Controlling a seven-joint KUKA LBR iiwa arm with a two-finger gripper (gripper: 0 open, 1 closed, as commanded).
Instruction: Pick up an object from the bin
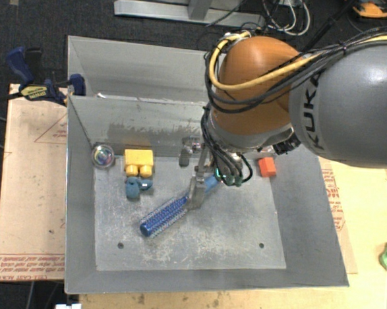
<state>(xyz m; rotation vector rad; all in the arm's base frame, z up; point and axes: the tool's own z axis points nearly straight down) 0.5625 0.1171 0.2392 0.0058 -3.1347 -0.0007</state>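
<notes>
**Gripper at the handle end of a blue brush**

Nearest the lower edge of the frame, the bin (pixel 226 252) has a bare, scuffed floor. Just above that, left of the frame's centre, a blue brush (pixel 164 217) lies flat on a slant, with its bristled head at the lower left and its thin end pointing to the upper right. The gripper (pixel 195 198) comes down right at that thin end. I cannot tell whether it is open or closed, or whether it touches the brush.

The brush looks light and stiff, probably plastic. The bristle side would give and slide under a pinch. The narrow handle end seems the surer hold, gripped across its width. Held so far from the middle, the head may droop or swing.

Further up to the left lie a small blue piece (pixel 137 188) and a yellow block (pixel 139 158), close together. A shiny round thing (pixel 103 155) sits near the left wall. An orange block (pixel 266 166) lies well apart at the right.
</notes>
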